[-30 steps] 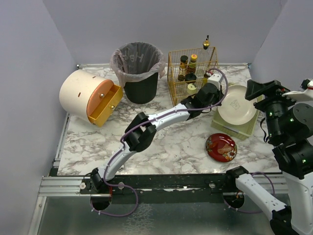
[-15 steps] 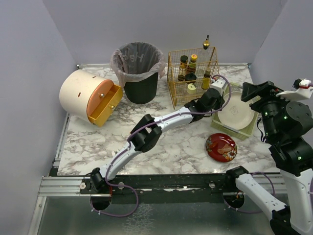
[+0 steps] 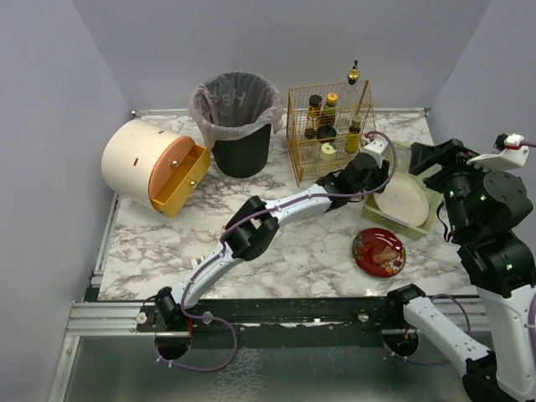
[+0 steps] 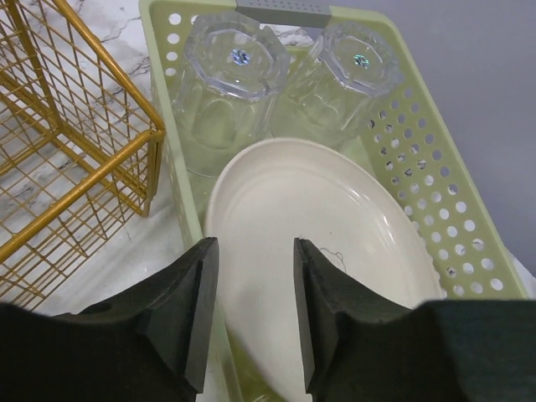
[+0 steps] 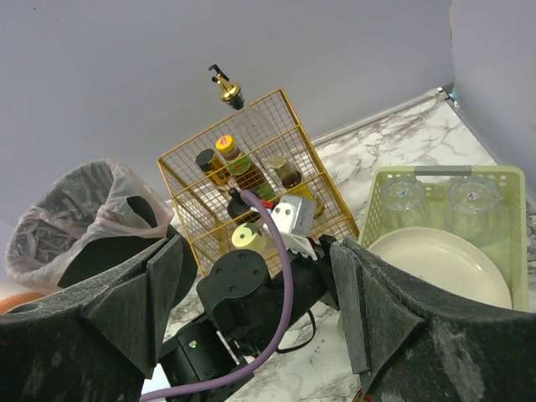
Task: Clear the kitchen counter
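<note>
While the plate (image 4: 335, 234) lies tilted in the green basket (image 4: 435, 167), its low edge toward me and the high side leaning at the perforated wall, I read the left gripper (image 4: 254, 260) as parted: the jaws sit either side of the plate's near rim with daylight between, and I see nothing clamped. Two upturned glasses (image 4: 230, 75) fill the far end of the basket, so I guess the plate has to sit slanted; no flat room is left. The right gripper (image 5: 260, 285) hangs high over the right side, jaws wide and empty, watching. The kitchen counter (image 3: 318, 243) spans the whole workspace ahead of both bases. The red dish (image 3: 378, 252) sits on it, just in front of the basket, and looks like my next candidate. Clearances: the gold wire rack (image 4: 92, 159) stands just beside the basket's left wall, so I'd back the left wrist up and toward me, not sideways. There is open marble mid-counter between the red dish and the trash bin (image 3: 239, 117) for swinging. The counter's front edge is near that dish, so any nudge should go inward.
</note>
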Action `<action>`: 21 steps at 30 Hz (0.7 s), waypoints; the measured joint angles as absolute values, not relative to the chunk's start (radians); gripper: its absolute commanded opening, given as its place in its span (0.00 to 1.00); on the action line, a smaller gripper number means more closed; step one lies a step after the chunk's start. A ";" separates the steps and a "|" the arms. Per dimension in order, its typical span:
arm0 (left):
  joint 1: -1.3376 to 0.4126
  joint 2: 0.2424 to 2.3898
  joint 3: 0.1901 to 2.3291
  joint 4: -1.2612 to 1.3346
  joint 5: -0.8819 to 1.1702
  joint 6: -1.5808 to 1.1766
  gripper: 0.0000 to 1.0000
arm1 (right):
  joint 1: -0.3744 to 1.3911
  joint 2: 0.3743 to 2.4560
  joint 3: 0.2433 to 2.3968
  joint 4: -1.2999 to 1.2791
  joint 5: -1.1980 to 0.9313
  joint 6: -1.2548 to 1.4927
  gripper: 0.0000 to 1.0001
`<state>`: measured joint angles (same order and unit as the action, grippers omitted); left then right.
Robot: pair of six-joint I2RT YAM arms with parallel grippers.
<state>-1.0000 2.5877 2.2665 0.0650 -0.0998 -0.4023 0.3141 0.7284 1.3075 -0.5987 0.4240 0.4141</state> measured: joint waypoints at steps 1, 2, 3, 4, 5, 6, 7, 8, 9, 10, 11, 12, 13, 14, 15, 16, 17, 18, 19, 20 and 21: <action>-1.000 2.588 2.267 0.065 -0.096 -0.402 0.50 | 0.314 0.729 1.308 -0.599 0.424 0.414 0.78; -1.000 2.588 2.267 0.065 -0.093 -0.402 0.51 | 0.314 0.730 1.308 -0.599 0.424 0.414 0.78; -1.001 2.588 2.267 0.065 -0.091 -0.402 0.52 | 0.314 0.731 1.307 -0.600 0.422 0.414 0.78; -1.001 2.588 2.267 0.065 -0.088 -0.402 0.52 | 0.314 0.731 1.307 -0.600 0.421 0.414 0.78; -1.002 2.588 2.267 0.065 -0.085 -0.402 0.53 | 0.314 0.732 1.307 -0.600 0.421 0.414 0.78; -1.002 2.588 2.267 0.065 -0.083 -0.402 0.54 | 0.314 0.733 1.307 -0.600 0.421 0.414 0.78; -1.003 2.588 2.267 0.065 -0.077 -0.401 0.55 | 0.314 0.733 1.306 -0.600 0.420 0.414 0.78; -1.003 2.588 2.267 0.064 -0.075 -0.400 0.55 | 0.314 0.733 1.304 -0.600 0.419 0.414 0.78; -1.003 2.588 2.267 0.065 -0.073 -0.399 0.56 | 0.314 0.733 1.303 -0.601 0.418 0.414 0.78; -1.003 2.587 2.267 0.065 -0.070 -0.398 0.57 | 0.314 0.733 1.302 -0.601 0.417 0.414 0.78; -1.003 2.587 2.267 0.064 -0.070 -0.396 0.57 | 0.314 0.733 1.301 -0.601 0.416 0.414 0.78; -1.003 2.586 2.267 0.063 -0.067 -0.394 0.57 | 0.314 0.733 1.300 -0.601 0.415 0.414 0.78; -1.003 2.584 2.267 0.060 -0.067 -0.392 0.57 | 0.314 0.734 1.300 -0.601 0.414 0.414 0.78; -1.003 2.578 2.265 0.054 -0.064 -0.390 0.57 | 0.314 0.734 1.300 -0.601 0.413 0.412 0.78; -1.003 2.568 2.259 0.051 -0.061 -0.387 0.57 | 0.314 0.734 1.300 -0.601 0.412 0.410 0.78; -1.003 2.558 2.252 0.049 -0.059 -0.385 0.58 | 0.314 0.734 1.300 -0.601 0.410 0.409 0.78; -1.004 2.537 2.237 0.046 -0.056 -0.384 0.58 | 0.314 0.734 1.300 -0.601 0.408 0.406 0.78; -1.004 2.519 2.226 0.041 -0.052 -0.383 0.58 | 0.314 0.733 1.300 -0.601 0.406 0.402 0.78; -1.003 2.496 2.208 0.040 -0.048 -0.383 0.58 | 0.314 0.733 1.300 -0.601 0.406 0.399 0.78; -1.004 2.470 2.191 0.038 -0.044 -0.383 0.58 | 0.314 0.731 1.300 -0.601 0.403 0.394 0.78; -1.004 2.448 2.175 0.038 -0.041 -0.383 0.58 | 0.314 0.728 1.300 -0.601 0.402 0.391 0.78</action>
<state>-1.0039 2.4477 2.1750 0.0376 -0.0414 -0.3832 0.3141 0.7284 1.3003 -0.6006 0.4015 0.3908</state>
